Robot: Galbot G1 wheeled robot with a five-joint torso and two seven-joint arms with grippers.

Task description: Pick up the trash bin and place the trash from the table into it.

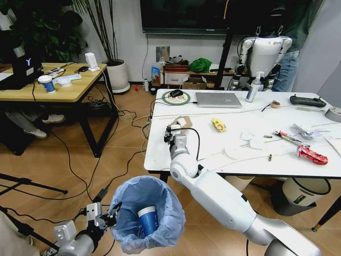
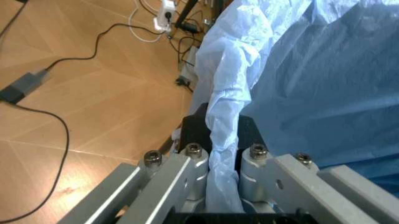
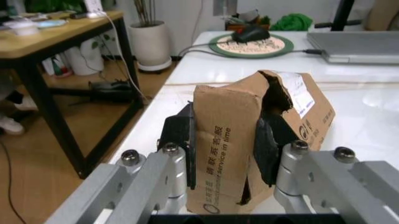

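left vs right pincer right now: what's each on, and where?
The left pincer is shut on the trash bin, pinching the blue bag at its rim, low beside the table. The right pincer straddles the torn brown carton on the tabletop's near-left corner. Both have pads against their item.

crinkled plastic bin liner (image 1: 160, 197) (matt) — torn cardboard carton (image 3: 255, 135)

My left gripper (image 1: 113, 212) pinches the blue-bagged trash bin (image 1: 147, 213), paper cup (image 1: 147, 218) inside; my right gripper (image 1: 174, 133) clamps the torn carton (image 3: 255, 140) on the table (image 1: 213, 154); yellow wrapper (image 1: 218, 125), red wrapper (image 1: 312, 156) lie scattered.
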